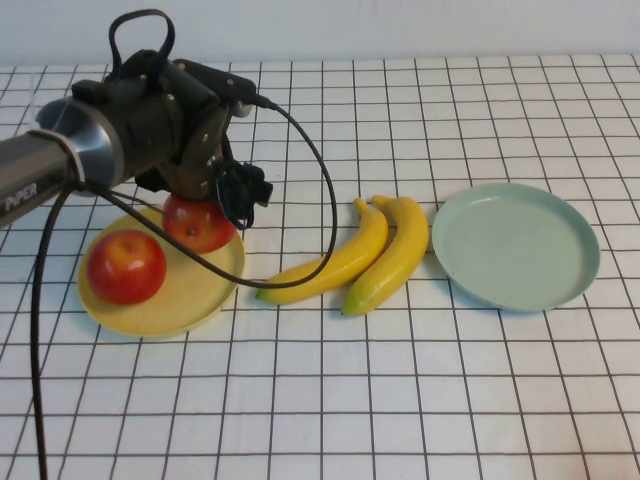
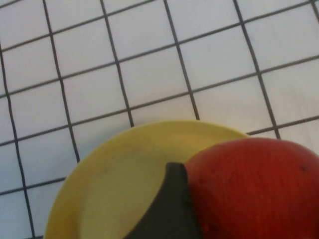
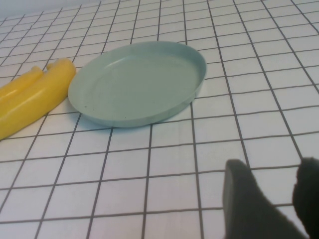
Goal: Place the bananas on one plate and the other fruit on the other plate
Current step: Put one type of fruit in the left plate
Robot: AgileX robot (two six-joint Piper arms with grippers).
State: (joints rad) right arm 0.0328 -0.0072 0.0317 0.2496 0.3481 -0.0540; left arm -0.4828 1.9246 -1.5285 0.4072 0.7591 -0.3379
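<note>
red apple (image 1: pixel 197 224) sat in my left claw (image 1: pixel 205 215) over the yellow plate (image 1: pixel 205 290); my right claw (image 3: pixel 271 196) hung parted, empty, near the blue-green plate (image 3: pixel 137 82).

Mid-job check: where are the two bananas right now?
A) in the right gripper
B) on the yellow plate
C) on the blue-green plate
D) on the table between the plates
D: both bananas lie on the table between the yellow plate and the bare blue-green plate.
</note>
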